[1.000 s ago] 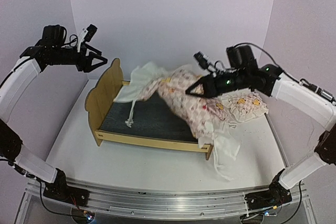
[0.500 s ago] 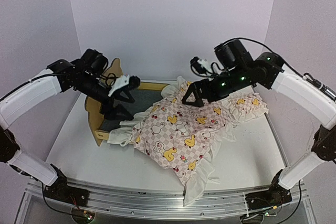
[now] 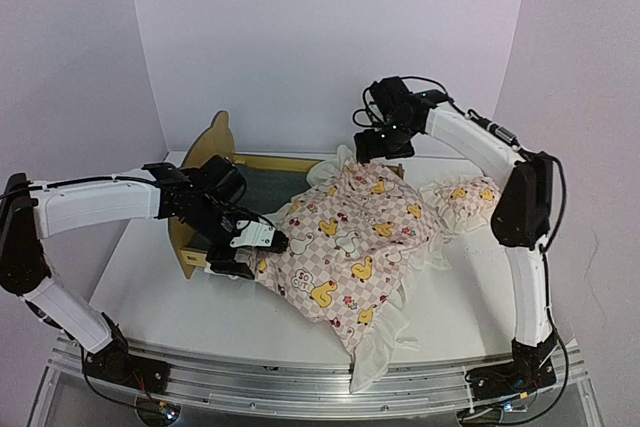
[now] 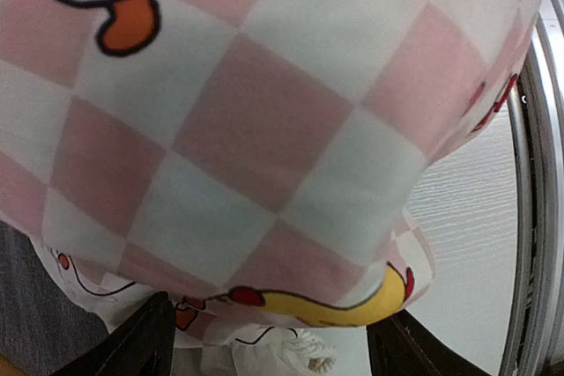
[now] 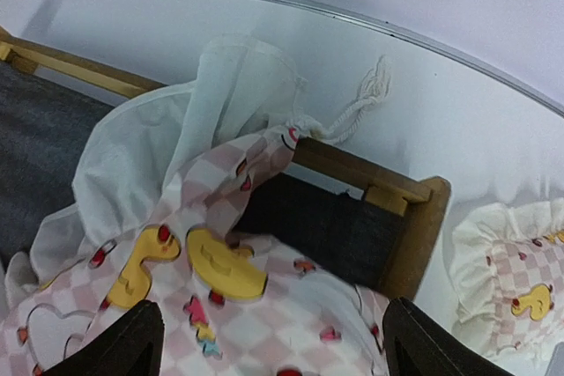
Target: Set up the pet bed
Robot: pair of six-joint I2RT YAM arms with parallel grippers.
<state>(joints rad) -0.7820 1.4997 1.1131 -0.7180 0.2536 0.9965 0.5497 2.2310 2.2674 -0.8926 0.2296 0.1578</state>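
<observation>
Quilt (image 3: 345, 247) lies crooked over the bed (image 3: 205, 147) mid-table, so I'm at the spreading step. My left gripper (image 3: 262, 245) is spread at its edge, my right gripper (image 3: 375, 147) is spread above the far corner. Next I should pinch the quilt and square it.

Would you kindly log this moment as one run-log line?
quilt: draped over pet bed, overhanging front | pillow: right of bed | left gripper: open at quilt edge | right gripper: open above far rail
</observation>
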